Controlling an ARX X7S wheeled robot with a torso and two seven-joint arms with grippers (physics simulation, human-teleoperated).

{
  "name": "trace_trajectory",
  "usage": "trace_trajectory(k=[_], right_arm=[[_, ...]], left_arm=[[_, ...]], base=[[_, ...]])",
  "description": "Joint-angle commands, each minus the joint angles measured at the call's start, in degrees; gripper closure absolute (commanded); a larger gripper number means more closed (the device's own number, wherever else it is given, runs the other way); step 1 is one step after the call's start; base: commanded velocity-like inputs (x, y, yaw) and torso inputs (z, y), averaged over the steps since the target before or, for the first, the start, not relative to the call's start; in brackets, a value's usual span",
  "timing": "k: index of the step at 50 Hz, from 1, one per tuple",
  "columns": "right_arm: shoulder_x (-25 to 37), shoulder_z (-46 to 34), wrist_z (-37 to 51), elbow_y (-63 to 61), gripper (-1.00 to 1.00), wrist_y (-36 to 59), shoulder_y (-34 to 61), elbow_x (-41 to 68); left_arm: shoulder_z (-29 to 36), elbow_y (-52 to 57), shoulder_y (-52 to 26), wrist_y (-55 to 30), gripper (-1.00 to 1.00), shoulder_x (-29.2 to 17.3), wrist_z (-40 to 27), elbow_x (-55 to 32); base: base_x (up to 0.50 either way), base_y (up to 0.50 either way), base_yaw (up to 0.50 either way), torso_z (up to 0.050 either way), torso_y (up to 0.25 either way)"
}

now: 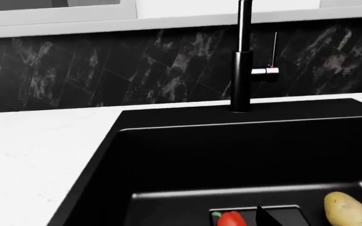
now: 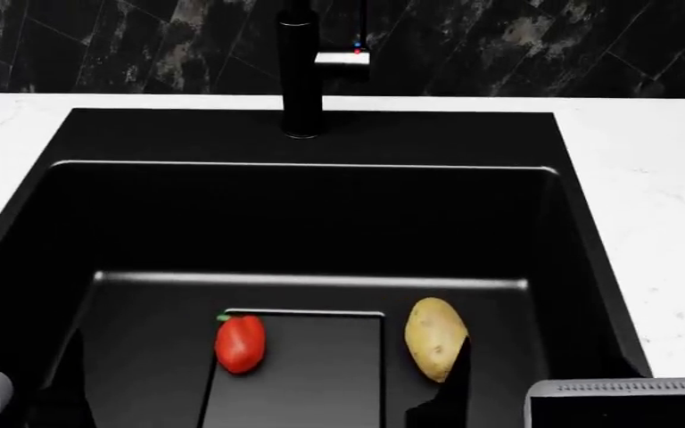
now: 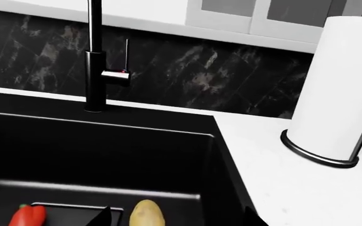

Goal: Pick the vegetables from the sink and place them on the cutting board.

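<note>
White marble worktop [image 1: 36,155] borders the black sink [image 1: 168,141] in the left wrist view; red pepper [image 1: 231,220] and potato [image 1: 350,210] lie on its floor. Head view: both apart, faucet [image 2: 300,71] behind. Right wrist view: paper towel roll [image 3: 348,84]. Pincer states: both open, empty.

The faucet [image 2: 300,67] top, both wrist views' pepper [image 1: 231,219] and potato [image 3: 145,214] are cut off.
</note>
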Motion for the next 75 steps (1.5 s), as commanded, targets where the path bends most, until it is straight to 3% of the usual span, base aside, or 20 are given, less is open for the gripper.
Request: trace_trajectory(k=[1, 8, 13, 15, 16, 19, 23, 26, 29, 38, 43, 50, 56, 58, 59, 68, 75], right_arm=[[-0.5, -3.4, -0.9, 0.6, -1.0, 6.8, 8.3, -1.6], [2.0, -5.5, -2.3, 5.3, -1.0, 18.4, 23.7, 1.4], [7.7, -1.5, 11.3, 17.6, -1.0, 18.4, 32.0, 26.4], [9.1, -2.6, 14.0, 21.6, -1.0, 18.2, 35.0, 30.6], [9.6, -3.5, 14.8, 24.7, -1.0, 18.3, 36.8, 32.5], [9.3, -4.6, 14.0, 30.0, -1.0, 16.5, 40.3, 32.3], [9.9, -7.0, 12.6, 35.0, -1.0, 11.9, 40.4, 30.6], [10.0, -7.6, 12.5, 36.2, -1.0, 10.8, 40.3, 30.1], [10.2, -8.9, 11.9, 38.7, -1.0, 9.1, 40.8, 29.2], [7.2, -13.5, 8.2, 50.3, -1.0, 4.6, 44.9, 27.6], [5.2, -15.8, 6.5, 56.6, -1.0, 3.8, 48.0, 27.0], [0.7, -18.3, 5.7, 71.0, -1.0, -6.0, 50.1, 22.2], [0.5, -20.1, 5.2, 76.4, -1.0, -10.5, 50.3, 19.7], [-0.1, -20.1, 4.5, 77.3, -1.0, -11.9, 49.9, 19.8], [-0.4, -20.4, 4.2, 78.4, -1.0, -12.8, 49.7, 19.5], [-1.0, -22.4, 2.1, 82.1, -1.0, -15.7, 49.4, 18.8], [-0.5, -22.5, 0.8, 82.8, -1.0, -18.3, 47.5, 18.9]], left_arm=[[0.3, 0.8, -1.5, -2.3, -1.0, 2.1, 3.4, 3.5], [-2.8, 3.3, 0.4, -3.7, -1.0, 1.5, 5.0, 1.3], [-2.1, 3.4, -4.3, -9.6, -1.0, 2.1, 3.2, 1.3], [-2.2, 3.4, -7.6, -14.2, -1.0, 1.4, 3.0, 1.1], [-3.0, 1.5, -13.4, -20.2, -1.0, 2.8, 3.1, 0.1], [-2.1, -3.9, -24.3, -26.5, -1.0, 3.7, 2.9, -0.8], [2.2, -15.2, -36.1, -27.6, -1.0, 4.5, 2.1, -0.6], [1.7, -19.8, -41.1, -29.8, -1.0, 4.6, 2.7, -1.2], [6.7, -29.3, -45.3, -24.0, -1.0, 5.0, 1.3, 0.4], [11.1, -44.6, -52.8, -21.4, -1.0, 8.1, 0.2, -0.4], [13.0, -50.4, -53.9, -18.2, -1.0, 7.9, -1.2, -1.7], [15.0, -57.3, -52.3, -13.4, -1.0, 7.7, -4.3, -2.4], [15.8, -62.7, -50.4, -7.9, -1.0, 7.0, -5.9, -2.1], [19.4, -62.6, -48.9, -4.6, -1.0, 6.0, -6.0, -0.5], [17.1, -64.0, -48.7, -5.1, -1.0, 7.0, -6.8, -1.5], [17.7, -66.3, -48.1, -1.0, -1.0, 7.2, -7.7, -3.3], [19.0, -63.8, -48.9, -4.9, -1.0, 6.9, -8.9, -4.8]], base=[[0.0, 0.0, 0.0, 0.0, 0.0], [0.0, 0.0, 0.0, 0.0, 0.0], [0.0, 0.0, 0.0, 0.0, 0.0], [0.0, 0.0, 0.0, 0.0, 0.0], [0.0, 0.0, 0.0, 0.0, 0.0], [0.0, 0.0, 0.0, 0.0, 0.0], [0.0, 0.0, 0.0, 0.0, 0.0], [0.0, 0.0, 0.0, 0.0, 0.0], [0.0, 0.0, 0.0, 0.0, 0.0], [0.0, 0.0, 0.0, 0.0, 0.0], [0.0, 0.0, 0.0, 0.0, 0.0], [0.0, 0.0, 0.0, 0.0, 0.0], [0.0, 0.0, 0.0, 0.0, 0.0], [0.0, 0.0, 0.0, 0.0, 0.0], [0.0, 0.0, 0.0, 0.0, 0.0], [0.0, 0.0, 0.0, 0.0, 0.0], [0.0, 0.0, 0.0, 0.0, 0.0]])
